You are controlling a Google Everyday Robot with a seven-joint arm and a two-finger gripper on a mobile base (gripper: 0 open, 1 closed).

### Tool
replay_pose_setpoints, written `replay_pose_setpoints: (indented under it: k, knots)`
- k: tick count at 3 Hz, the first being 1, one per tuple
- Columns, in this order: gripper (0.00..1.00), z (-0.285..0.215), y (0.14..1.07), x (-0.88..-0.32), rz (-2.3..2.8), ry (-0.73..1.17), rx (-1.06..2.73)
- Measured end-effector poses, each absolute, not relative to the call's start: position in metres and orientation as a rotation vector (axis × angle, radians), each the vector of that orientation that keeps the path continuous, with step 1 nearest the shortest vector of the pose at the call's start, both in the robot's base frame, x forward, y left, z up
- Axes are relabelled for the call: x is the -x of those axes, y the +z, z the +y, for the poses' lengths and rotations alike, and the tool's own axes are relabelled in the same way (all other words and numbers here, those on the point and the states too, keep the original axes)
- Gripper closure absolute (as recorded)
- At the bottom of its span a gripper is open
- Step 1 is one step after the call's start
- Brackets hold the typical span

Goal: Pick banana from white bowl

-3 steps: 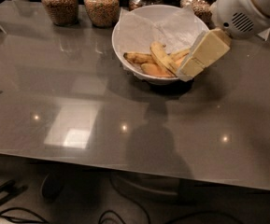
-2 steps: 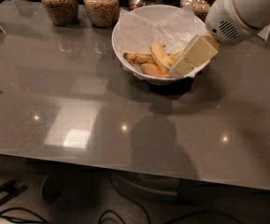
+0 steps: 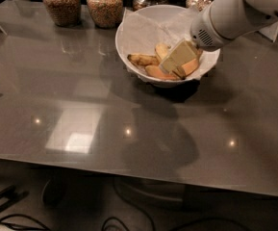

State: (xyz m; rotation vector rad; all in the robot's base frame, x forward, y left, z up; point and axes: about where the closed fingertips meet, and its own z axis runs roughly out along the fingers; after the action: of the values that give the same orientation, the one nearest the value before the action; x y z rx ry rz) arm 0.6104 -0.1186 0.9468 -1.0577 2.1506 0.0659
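Tan-padded gripper (image 3: 176, 59) on white arm: low inside the deep white paper-lined bowl (image 3: 129, 37), angled down to reach the fruit; its spread cannot be told. Short pale yellow banana (image 3: 161, 49): in the bowl, just beside the gripper, among deeper orange bananas (image 3: 157, 73).

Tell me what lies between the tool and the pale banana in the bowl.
Nothing shows there in the camera view. The tool sits inside the white bowl, right beside the pale banana, partly covering it; whether they touch is unclear.

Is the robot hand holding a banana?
Cannot tell. The gripper is down inside the white bowl, over the bananas, hiding any hold.
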Motion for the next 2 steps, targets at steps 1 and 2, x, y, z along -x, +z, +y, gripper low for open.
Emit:
replay_pose_setpoints:
  k: [1, 2]
  knots:
    - [0.38, -0.107, 0.929, -0.625, 2.168, 0.116, 1.034]
    - [0.37, -0.099, 0.914, -0.633, 2.186, 0.156, 1.019]
